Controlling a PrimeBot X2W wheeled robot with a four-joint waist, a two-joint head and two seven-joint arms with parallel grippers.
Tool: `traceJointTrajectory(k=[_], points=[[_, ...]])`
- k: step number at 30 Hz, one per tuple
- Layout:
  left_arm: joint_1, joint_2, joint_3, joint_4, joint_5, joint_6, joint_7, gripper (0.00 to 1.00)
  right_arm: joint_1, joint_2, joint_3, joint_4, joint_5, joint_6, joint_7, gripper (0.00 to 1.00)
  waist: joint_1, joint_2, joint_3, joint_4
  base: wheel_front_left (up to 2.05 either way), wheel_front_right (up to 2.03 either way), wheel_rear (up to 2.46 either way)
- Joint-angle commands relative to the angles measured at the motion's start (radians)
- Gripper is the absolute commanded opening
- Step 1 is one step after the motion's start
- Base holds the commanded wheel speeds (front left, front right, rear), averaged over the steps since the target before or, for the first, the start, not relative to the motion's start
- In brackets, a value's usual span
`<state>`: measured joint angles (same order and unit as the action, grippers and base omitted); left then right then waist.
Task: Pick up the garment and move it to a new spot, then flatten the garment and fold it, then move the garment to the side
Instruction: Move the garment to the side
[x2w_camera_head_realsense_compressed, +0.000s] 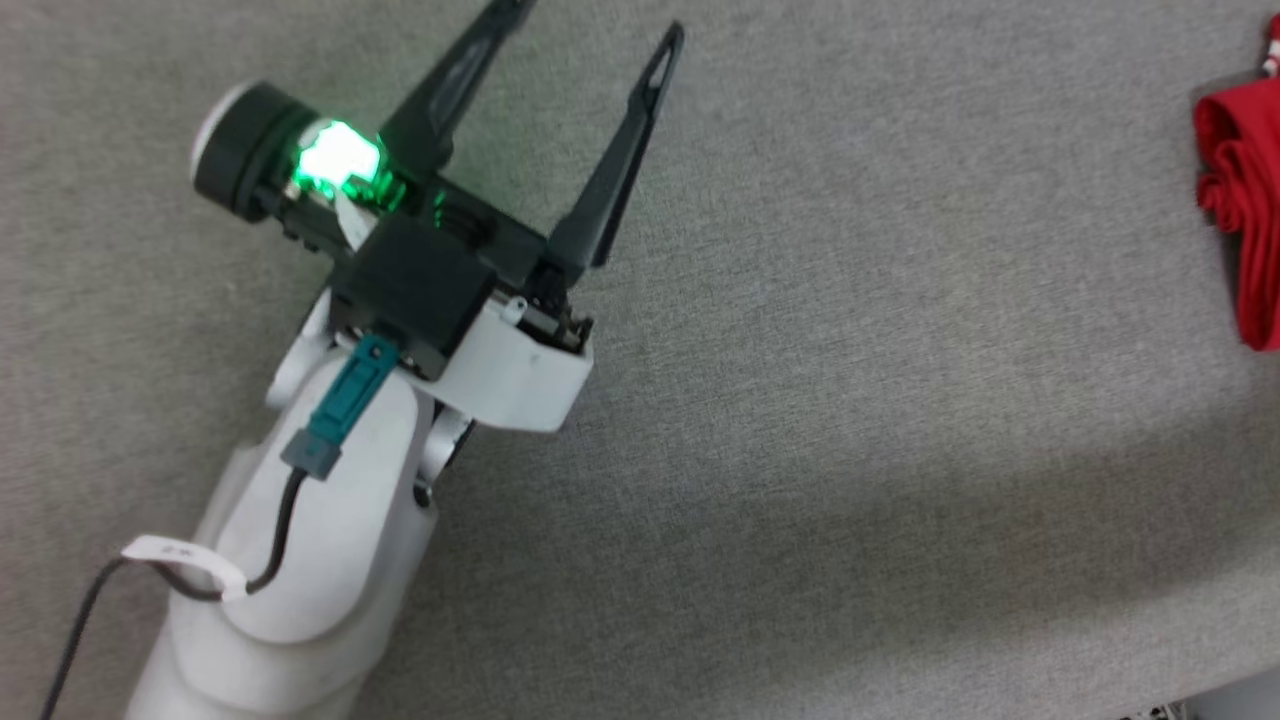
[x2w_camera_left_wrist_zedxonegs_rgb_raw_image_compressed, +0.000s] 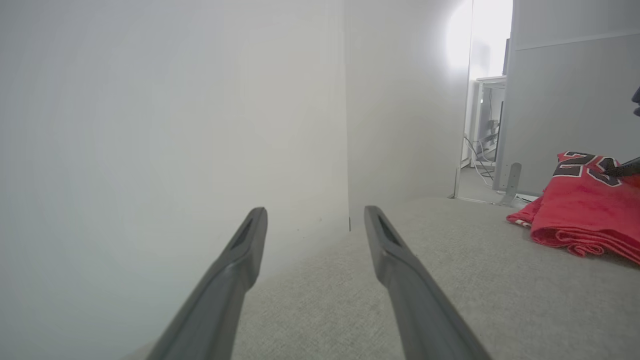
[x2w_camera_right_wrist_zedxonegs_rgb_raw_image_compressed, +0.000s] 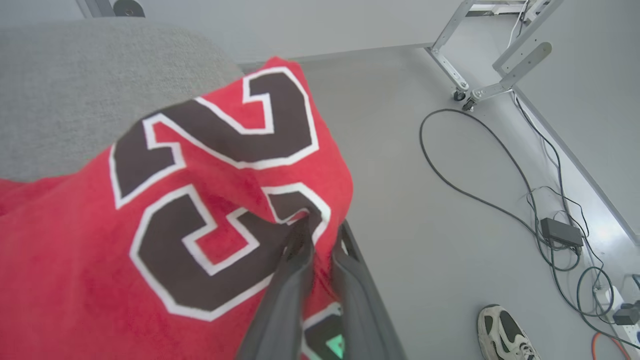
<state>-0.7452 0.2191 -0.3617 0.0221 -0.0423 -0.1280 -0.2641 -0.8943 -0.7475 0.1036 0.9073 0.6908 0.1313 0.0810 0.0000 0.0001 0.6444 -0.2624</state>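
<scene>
left hand (x2w_camera_head_realsense_compressed: 595, 30): hovering over grey worktop (x2w_camera_head_realsense_compressed: 850, 350), fingers spread wide apart, gripping nothing, pointing at 1 o'clock in head view
garment (x2w_camera_head_realsense_compressed: 1245, 200): lying folded at 3 o'clock edge, well apart from left hand
right hand (x2w_camera_right_wrist_zedxonegs_rgb_raw_image_compressed: 322, 230): clamping garment at "23" print
shoe (x2w_camera_right_wrist_zedxonegs_rgb_raw_image_compressed: 502, 332): showing at 5 o'clock on floor, near cables (x2w_camera_right_wrist_zedxonegs_rgb_raw_image_compressed: 475, 190)
</scene>
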Motion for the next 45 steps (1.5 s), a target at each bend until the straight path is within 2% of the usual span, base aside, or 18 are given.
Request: traceJointTrajectory(k=[1,11,12,13,14,15,20,24,33,39,45], points=[[-0.017,0.001,-0.006,-0.002,0.004,-0.004,0.001,1.00,-0.025,0.007,0.005,0.025,-0.013,-0.001,-0.017,0.00,0.0000,-0.0001,0.032,-0.008,0.00,0.00,0.00],[-0.020,0.009,-0.023,-0.012,0.015,-0.004,0.001,1.00,-0.138,0.061,0.030,0.236,-0.086,-0.001,-0.137,0.00,0.0000,-0.0001,0.030,0.002,0.00,0.00,0.00],[-0.014,0.010,-0.020,-0.009,0.013,-0.003,0.001,1.00,-0.141,0.064,0.036,0.246,-0.087,-0.001,-0.145,0.13,0.0000,-0.0001,0.025,0.002,0.00,0.00,0.00],[-0.007,0.012,-0.018,-0.005,0.012,-0.002,0.001,1.00,-0.141,0.068,0.041,0.256,-0.089,-0.001,-0.153,0.39,0.0000,-0.0001,0.019,0.002,0.00,0.00,0.00],[-0.001,0.012,-0.016,0.001,0.008,0.000,0.001,1.00,-0.139,0.070,0.047,0.266,-0.090,-0.001,-0.158,0.80,0.0000,-0.0001,0.011,0.003,0.00,0.00,0.00],[0.005,0.010,-0.014,0.009,0.003,0.002,0.001,1.00,-0.137,0.072,0.051,0.275,-0.088,-0.001,-0.160,1.00,0.0000,-0.0001,0.002,0.004,0.00,0.00,0.00],[0.041,-0.014,-0.011,0.037,-0.019,0.005,0.001,1.00,-0.114,0.054,0.059,0.302,-0.067,-0.001,-0.185,1.00,0.0000,-0.0001,-0.064,0.018,0.00,0.00,0.00],[0.086,-0.037,-0.001,0.057,-0.038,0.007,0.001,1.00,-0.088,0.056,0.106,0.277,-0.075,-0.001,-0.189,1.00,0.0000,-0.0001,-0.133,0.037,0.00,0.00,0.00],[0.289,-0.070,0.055,0.127,-0.076,0.013,0.001,1.00,0.051,0.082,0.255,0.116,-0.051,-0.001,-0.258,1.00,0.0000,-0.0001,-0.306,0.103,0.00,0.00,0.00],[0.395,-0.085,0.102,0.172,-0.102,0.008,0.001,1.00,0.142,0.087,0.287,0.051,-0.030,-0.001,-0.311,1.00,0.0000,-0.0001,-0.384,0.163,0.00,0.00,0.00],[0.505,-0.105,0.166,0.217,-0.114,0.006,0.001,1.00,0.267,0.136,0.297,-0.031,-0.017,-0.001,-0.343,1.00,0.0000,-0.0001,-0.484,0.233,0.00,0.00,0.00]])
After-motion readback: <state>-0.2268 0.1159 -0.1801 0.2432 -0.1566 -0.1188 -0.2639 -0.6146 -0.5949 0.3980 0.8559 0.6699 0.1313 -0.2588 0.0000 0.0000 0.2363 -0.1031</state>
